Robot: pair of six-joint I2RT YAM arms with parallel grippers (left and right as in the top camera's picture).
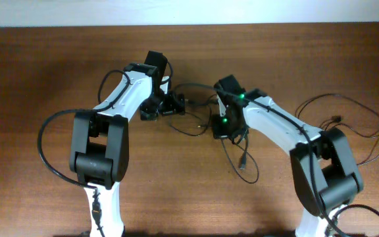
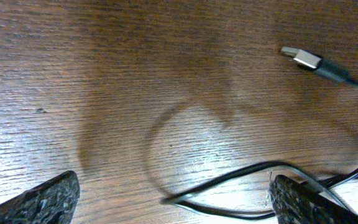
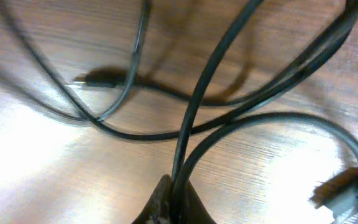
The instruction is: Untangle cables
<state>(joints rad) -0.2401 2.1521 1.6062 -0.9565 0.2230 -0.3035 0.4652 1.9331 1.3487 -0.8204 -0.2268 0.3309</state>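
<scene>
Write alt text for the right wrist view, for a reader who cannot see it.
The right gripper, shut at the bottom centre, pinches a thin black cable that rises away from it. More cables loop and cross over the wooden table behind, and a blurred plug lies at the lower right.

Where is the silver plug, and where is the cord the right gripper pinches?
silver plug (image 2: 302, 58), left wrist view, on its metal tip.
pinched cord (image 3: 185, 124), right wrist view, on its middle stretch.
</scene>
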